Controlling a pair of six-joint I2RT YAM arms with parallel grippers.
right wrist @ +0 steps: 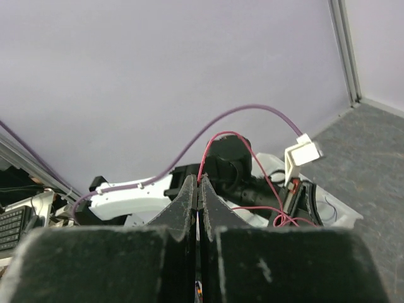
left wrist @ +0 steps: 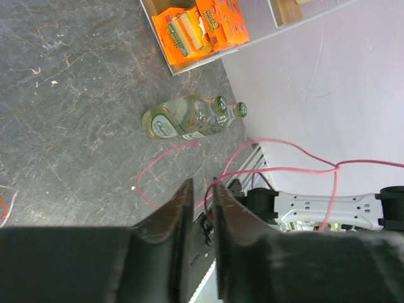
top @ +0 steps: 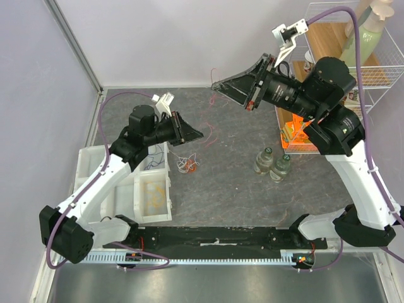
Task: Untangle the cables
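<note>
Two clear glass bottles (top: 271, 163) with green caps sit touching each other on the grey stone-patterned table (top: 233, 186). Orange boxes (top: 293, 136) rest in a white wire rack (top: 383, 74) at the right. A white compartment tray (top: 153, 219) sits at the left.

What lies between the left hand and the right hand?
A thin red wire, pinched in the shut right hand, runs to the left hand; both wrist views show it.

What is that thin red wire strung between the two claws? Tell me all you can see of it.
A thin, limp red-pink wire, plastic-coated by its look. It is pinched in the shut right gripper, from which it arcs up and away. Further along it runs into the gap between the left gripper's narrowly parted fingers, with a slack loop beside them.
</note>
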